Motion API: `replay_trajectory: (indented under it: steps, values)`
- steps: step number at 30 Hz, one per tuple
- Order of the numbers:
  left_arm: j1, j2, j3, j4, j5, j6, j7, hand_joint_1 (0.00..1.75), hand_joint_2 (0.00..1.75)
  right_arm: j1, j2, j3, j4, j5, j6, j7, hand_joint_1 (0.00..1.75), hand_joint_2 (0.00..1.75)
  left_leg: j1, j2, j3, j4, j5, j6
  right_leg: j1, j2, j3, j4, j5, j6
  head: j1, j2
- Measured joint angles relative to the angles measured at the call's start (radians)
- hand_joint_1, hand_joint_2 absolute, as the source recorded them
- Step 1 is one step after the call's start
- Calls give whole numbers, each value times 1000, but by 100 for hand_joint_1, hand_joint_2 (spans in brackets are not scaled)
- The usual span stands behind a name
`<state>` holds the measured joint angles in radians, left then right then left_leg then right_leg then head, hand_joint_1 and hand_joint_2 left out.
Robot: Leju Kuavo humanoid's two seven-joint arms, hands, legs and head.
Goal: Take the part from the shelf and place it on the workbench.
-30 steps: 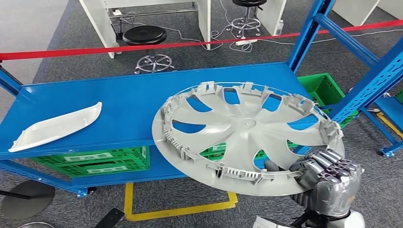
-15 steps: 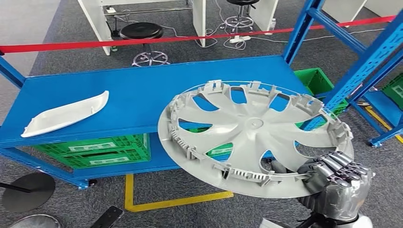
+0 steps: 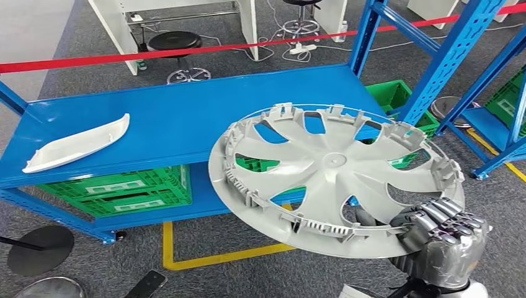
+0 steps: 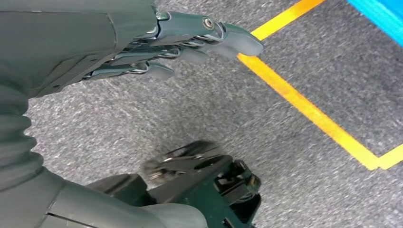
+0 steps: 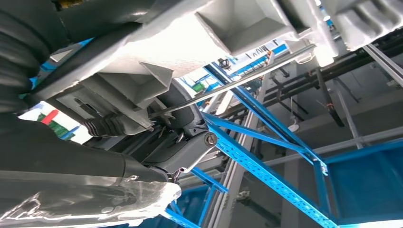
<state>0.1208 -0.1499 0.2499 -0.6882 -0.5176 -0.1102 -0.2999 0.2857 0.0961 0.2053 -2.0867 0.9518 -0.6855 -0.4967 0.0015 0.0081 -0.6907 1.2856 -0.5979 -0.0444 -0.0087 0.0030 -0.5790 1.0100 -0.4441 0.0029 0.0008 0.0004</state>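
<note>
We see the right hand (image 3: 443, 239) at the near right of the head view, gripping the near right rim of the hubcap (image 3: 335, 177), fingers (image 3: 450, 214) curled over the edge from above. The hubcap is a large grey wheel cover with its ribbed, clipped inner side turned up; it is held off any surface, tilted slightly, and hangs over the near right edge of the blue bench (image 3: 167, 124), part of it above the grey carpet (image 3: 74, 248). We cannot tell whether its far edge touches the bench top. In the right wrist view the pale underside of the hubcap (image 5: 204, 33) runs across the frame with its moulded clips showing, the right hand (image 5: 157, 137) pressed against it, and blue rack beams (image 5: 266, 175) beyond. The left hand (image 4: 161, 42) hangs over the carpet in its wrist view, fingers straight and close together with nothing in them, near a yellow floor line (image 4: 309, 109). On the left of the bench lies a long white trim piece (image 3: 77, 146), well apart from the hubcap. Green crates (image 3: 124, 192) sit on the lower level under the bench, and another green crate (image 3: 397, 99) stands to the right by the blue rack upright (image 3: 443, 59). A red tape (image 3: 186, 51) stretches across the far side, with a black stool (image 3: 173, 42) behind it.
</note>
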Motion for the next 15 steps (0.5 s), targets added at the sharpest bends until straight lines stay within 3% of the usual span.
replay_trajectory:
  steps: [1,3,4,6,7,8,10,11,12,13,15]
  values:
    - [0,0,0,0,0,0,0,0,175,0,0,0,0,0,0,0,175,175,0,0,1,0,1,0,0,0,-1,0,1,0,0,0]
    - [-6,0,-1,5,-5,3,-3,0,175,6,2,-5,-4,0,0,-4,175,175,0,-1,33,-29,38,1,0,4,-17,1,12,4,0,0]
    - [-13,0,-2,11,-8,5,-5,0,175,12,5,-9,-10,6,0,-4,175,175,1,-10,86,-94,63,5,-1,8,-32,2,25,8,0,0]
    - [-46,1,-12,43,-19,15,-16,0,175,34,14,-28,-43,31,0,10,175,175,1,-22,181,-252,102,33,-3,19,-67,6,55,32,1,0]
    - [-63,2,-17,60,-25,19,-21,0,175,45,18,-36,-60,48,0,25,175,175,0,-26,211,-316,112,49,-4,20,-86,25,43,42,3,0]
    - [-76,3,-23,76,-31,24,-25,0,175,54,20,-42,-74,64,0,43,175,175,-1,-20,205,-335,121,63,-5,18,-103,61,9,51,5,0]
    - [-88,4,-34,96,-46,30,-25,0,175,70,17,-43,-82,87,0,79,175,175,-4,-12,178,-334,144,70,-4,9,-131,187,-95,55,9,0]
    - [-93,5,-40,108,-53,34,-25,0,175,80,15,-43,-87,95,0,92,175,175,-6,-8,162,-333,156,71,-4,7,-136,248,-119,56,9,0]
    - [-97,6,-46,119,-58,38,-25,0,175,90,13,-43,-91,98,0,100,175,175,-8,-5,145,-332,169,71,-3,6,-132,286,-117,57,10,0]
    - [-101,7,-51,128,-62,40,-25,0,175,99,11,-44,-95,98,0,103,175,175,-9,-2,128,-330,181,69,-3,6,-113,295,-93,56,10,0]
    - [-112,9,-59,141,-67,44,-25,0,175,113,7,-44,-101,97,0,106,175,175,-11,2,96,-322,202,64,-3,4,-25,209,-46,52,10,0]
